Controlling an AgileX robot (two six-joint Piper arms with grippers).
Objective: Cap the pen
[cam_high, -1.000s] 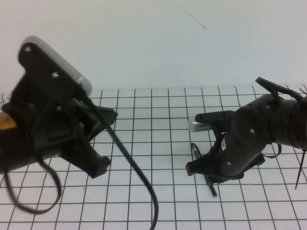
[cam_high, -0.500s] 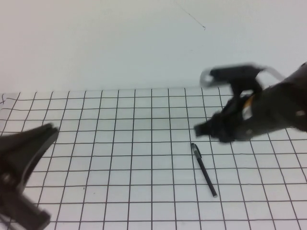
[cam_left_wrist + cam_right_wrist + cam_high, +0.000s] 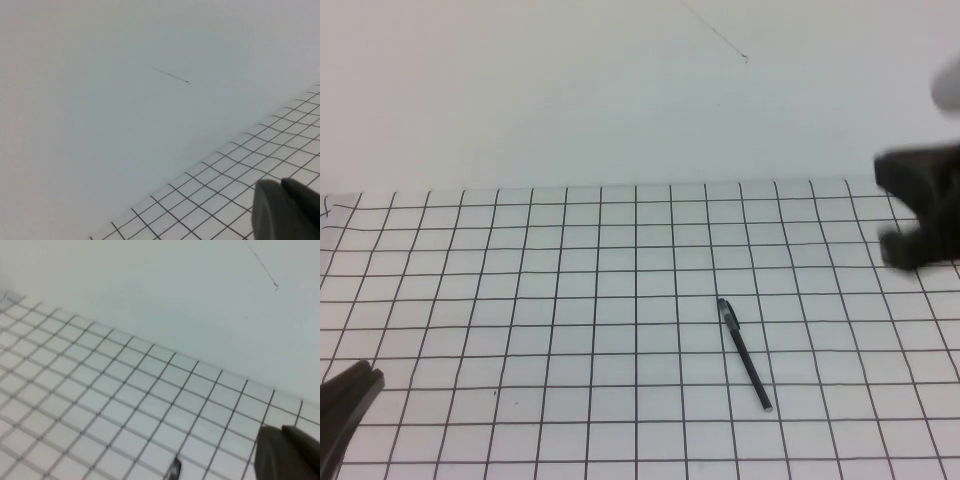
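Well apart from both sets of jaws, the pen lies alone on the gridded worktop, apparently already capped, with no loose cap in sight, so little seems left to do. The right gripper hangs at the far right edge, its jaws pressed together on nothing. The left gripper sits at the near left corner, jaws likewise closed and empty. Only the high view shows the whole pen; the right wrist view catches just one dark end, the left wrist view none.
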